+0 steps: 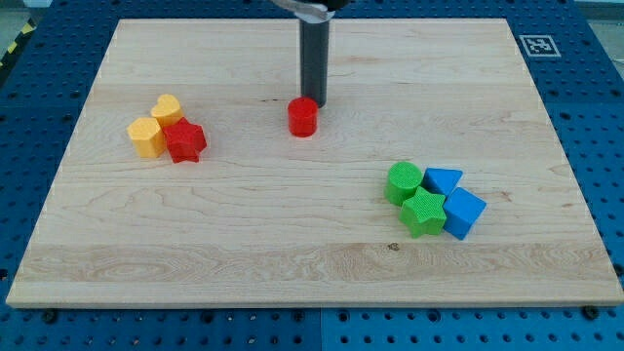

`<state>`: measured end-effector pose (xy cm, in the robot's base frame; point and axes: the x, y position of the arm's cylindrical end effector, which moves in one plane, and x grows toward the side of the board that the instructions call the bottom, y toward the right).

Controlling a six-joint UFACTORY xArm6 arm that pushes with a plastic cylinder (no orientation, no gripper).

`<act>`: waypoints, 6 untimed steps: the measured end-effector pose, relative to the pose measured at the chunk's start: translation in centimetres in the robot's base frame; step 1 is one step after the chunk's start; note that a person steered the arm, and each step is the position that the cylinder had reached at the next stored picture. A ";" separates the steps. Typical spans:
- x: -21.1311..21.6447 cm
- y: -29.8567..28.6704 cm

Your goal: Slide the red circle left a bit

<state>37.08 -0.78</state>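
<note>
The red circle (pixel 303 117) lies on the wooden board (pixel 292 224), a little above the middle. My tip (pixel 314 100) stands at the circle's upper right edge, touching or nearly touching it. The dark rod comes straight down from the view's top.
At the left sits a cluster: a yellow heart (pixel 168 107), a yellow hexagon (pixel 147 136) and a red star (pixel 183 141). At the right sits another: a green circle (pixel 403 182), a green star (pixel 423 212), a blue triangle (pixel 444 180) and a blue cube (pixel 463 213).
</note>
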 end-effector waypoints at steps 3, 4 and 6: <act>4.1 7.2; 4.0 0.8; -0.8 -1.1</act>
